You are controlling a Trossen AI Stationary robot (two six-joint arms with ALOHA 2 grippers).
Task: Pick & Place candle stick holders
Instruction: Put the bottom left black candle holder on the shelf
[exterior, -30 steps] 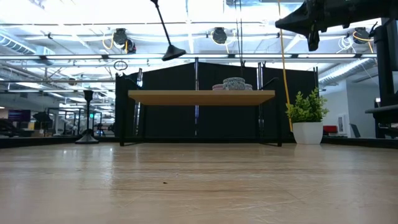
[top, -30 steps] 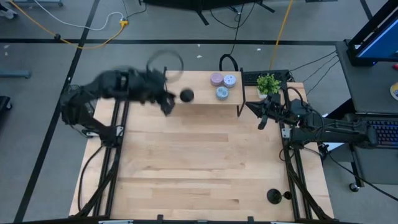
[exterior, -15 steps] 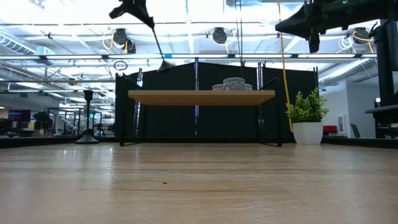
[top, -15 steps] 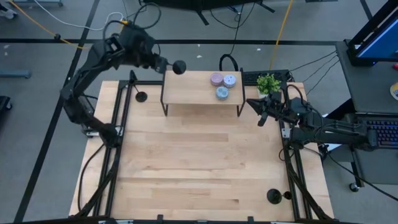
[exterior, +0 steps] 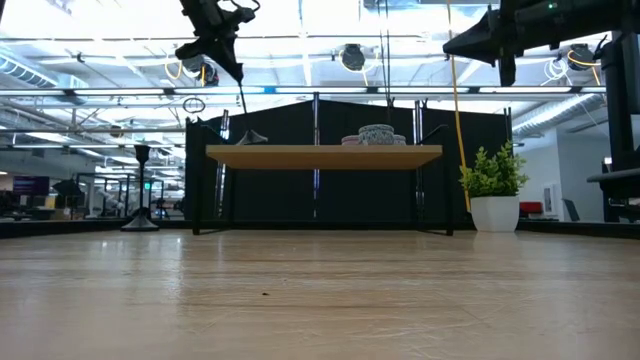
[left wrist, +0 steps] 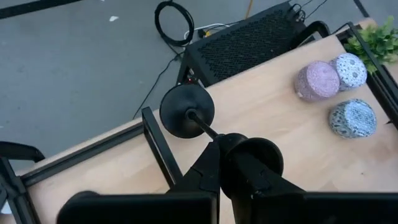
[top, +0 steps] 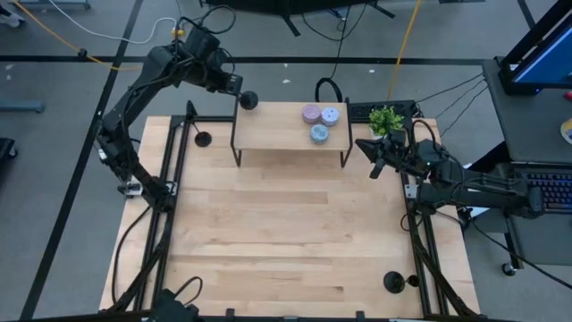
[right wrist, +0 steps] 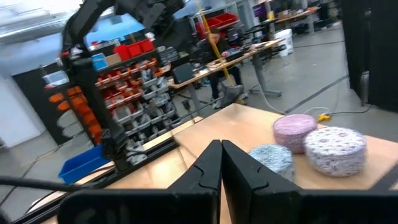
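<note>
Directly below the left gripper [top: 225, 80], the held candle stick holder [top: 248, 100] hangs with its round base just at the left end of the raised wooden shelf [top: 286, 143]. The fingers [left wrist: 214, 163] are pinched on its thin stem, close under the cup. Half a second ago the base still hung clear above the shelf's back left corner; in the low view it now sits level at the shelf top [exterior: 250, 138], apparently touching down. That suggests placement is nearly done, with release the likely next step. Beyond the gripper along the shelf sit three round patterned candles [top: 319, 121]. A second holder [top: 203, 139] stands on the table below and outside the shelf's left leg, a third [top: 393, 282] at the near right edge. The right gripper [top: 377, 165], pressed together and empty, waits beside the potted plant [top: 385, 119].
</note>
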